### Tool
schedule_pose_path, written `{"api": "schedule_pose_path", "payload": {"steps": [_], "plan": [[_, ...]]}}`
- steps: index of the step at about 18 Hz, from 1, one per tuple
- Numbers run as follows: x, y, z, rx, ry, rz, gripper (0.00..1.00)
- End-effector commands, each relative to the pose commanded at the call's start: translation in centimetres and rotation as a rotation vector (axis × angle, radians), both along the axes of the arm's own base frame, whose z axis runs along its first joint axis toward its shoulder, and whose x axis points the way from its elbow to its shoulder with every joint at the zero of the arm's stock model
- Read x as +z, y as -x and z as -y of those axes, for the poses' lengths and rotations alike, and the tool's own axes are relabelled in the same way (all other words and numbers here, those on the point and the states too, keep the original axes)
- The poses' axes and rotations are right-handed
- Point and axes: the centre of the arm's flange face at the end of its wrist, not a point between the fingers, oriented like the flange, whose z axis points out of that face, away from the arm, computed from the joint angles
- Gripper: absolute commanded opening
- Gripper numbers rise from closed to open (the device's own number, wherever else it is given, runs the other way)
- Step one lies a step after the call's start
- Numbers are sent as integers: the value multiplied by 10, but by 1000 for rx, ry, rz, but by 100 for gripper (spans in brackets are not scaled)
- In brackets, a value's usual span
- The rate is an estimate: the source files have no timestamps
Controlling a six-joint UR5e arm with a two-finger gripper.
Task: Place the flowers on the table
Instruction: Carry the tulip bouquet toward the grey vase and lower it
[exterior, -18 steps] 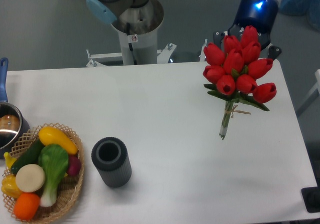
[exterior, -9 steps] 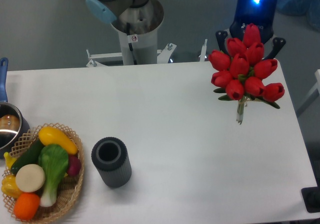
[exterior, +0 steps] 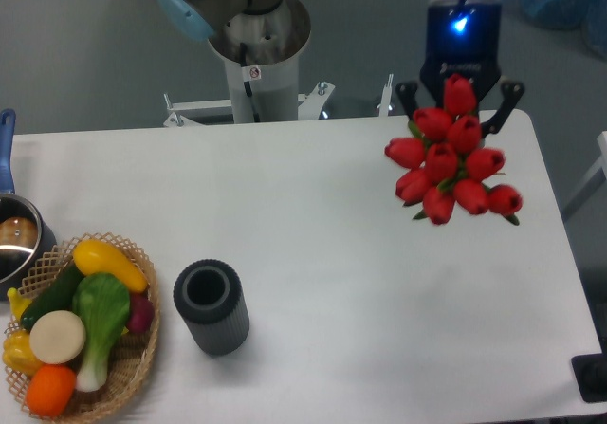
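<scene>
The flowers [exterior: 450, 163], a bunch of red tulips with green leaves, hang in the air over the back right part of the white table [exterior: 313, 215]. The blooms face the camera and hide the stems. My gripper [exterior: 459, 111], with a blue light on its body, is right behind and above the bunch. Its two black fingers [exterior: 408, 97] stick out on either side of the top blooms, and the fingertips are hidden by the flowers. The bunch stays upright with the gripper, so it is shut on the flowers.
A dark grey ribbed cylinder [exterior: 211, 305] stands at the front left of centre. A wicker basket [exterior: 133, 372] of toy vegetables sits at the front left corner, with a pot [exterior: 14, 239] behind it. The arm's base column [exterior: 256, 59] stands behind the table's far edge.
The bunch has swung from tilted, with stems pointing toward the front, to upright with stems hidden. The gripper has turned and shifted slightly left along the back right edge.
</scene>
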Motion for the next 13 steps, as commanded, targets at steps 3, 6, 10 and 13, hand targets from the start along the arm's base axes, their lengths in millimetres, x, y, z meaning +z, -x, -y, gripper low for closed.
{"api": "schedule_pose_path", "payload": {"steps": [3, 6, 10, 13], "plan": [[-30, -8, -20, -30, 113, -10, 37], [-53, -13, -33, -53, 145, 17, 37], [-88, -21, -34, -64, 179, 73, 37], [-110, -24, -40, -79, 202, 107, 37]]}}
